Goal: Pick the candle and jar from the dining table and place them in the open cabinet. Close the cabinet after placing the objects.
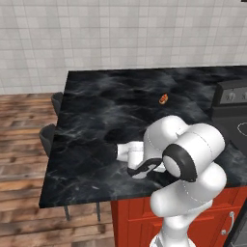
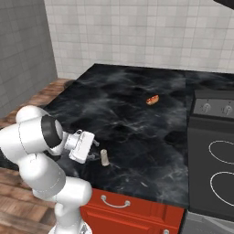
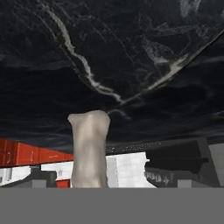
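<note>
On dining table (image 2: pixel 137 119), candle (image 2: pixel 104 157) upright, seemingly just ahead of open end effector (image 2: pixel 93 151) tips

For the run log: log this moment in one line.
phase: reach | pincer: open, beside candle | candle: upright on dining table, ungrasped

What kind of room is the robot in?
It looks like a kitchen. There is a stove with knobs and round burners, a black marble table over red cabinets, and a tiled wall behind. A small pale candle stands on the marble.
</note>
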Tool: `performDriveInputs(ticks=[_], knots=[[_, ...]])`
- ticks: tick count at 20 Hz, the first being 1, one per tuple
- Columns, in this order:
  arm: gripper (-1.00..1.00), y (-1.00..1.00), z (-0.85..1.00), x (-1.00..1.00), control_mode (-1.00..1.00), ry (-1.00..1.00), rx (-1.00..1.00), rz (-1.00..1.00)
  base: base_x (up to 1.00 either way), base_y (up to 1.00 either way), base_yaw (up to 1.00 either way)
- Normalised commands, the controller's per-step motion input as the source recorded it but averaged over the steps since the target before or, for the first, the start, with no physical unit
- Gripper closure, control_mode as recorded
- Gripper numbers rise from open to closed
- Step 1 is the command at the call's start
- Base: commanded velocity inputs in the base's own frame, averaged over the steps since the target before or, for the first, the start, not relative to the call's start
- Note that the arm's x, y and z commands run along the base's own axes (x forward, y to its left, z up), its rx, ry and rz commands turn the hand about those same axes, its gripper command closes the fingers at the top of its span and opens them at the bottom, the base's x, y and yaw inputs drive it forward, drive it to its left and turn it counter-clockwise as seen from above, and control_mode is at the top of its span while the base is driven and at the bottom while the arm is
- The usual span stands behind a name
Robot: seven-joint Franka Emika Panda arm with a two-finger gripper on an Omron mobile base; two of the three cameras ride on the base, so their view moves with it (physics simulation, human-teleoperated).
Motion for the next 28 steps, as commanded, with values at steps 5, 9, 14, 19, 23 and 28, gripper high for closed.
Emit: performDriveInputs(ticks=[5, 9, 14, 19, 23, 28], knots=[[-1.0, -0.02, -0.13, -0.2, -1.0, 0.0, 0.0, 0.0, 0.0, 0.0, 0.0], [-1.0, -0.08, -0.09, -0.18, -1.0, 0.0, 0.0, 0.0, 0.0, 0.0, 0.0], [-1.0, -0.17, -0.01, -0.02, -1.0, 0.0, 0.0, 0.0, 0.0, 0.0, 0.0], [-1.0, -0.18, 0.0, 0.0, -1.0, 0.0, 0.0, 0.0, 0.0, 0.0, 0.0], [-1.0, -0.09, 0.0, 0.0, -1.0, 0.0, 0.0, 0.0, 0.0, 0.0, 0.0], [-1.0, -0.06, 0.0, 0.0, -1.0, 0.0, 0.0, 0.0, 0.0, 0.0, 0.0]])
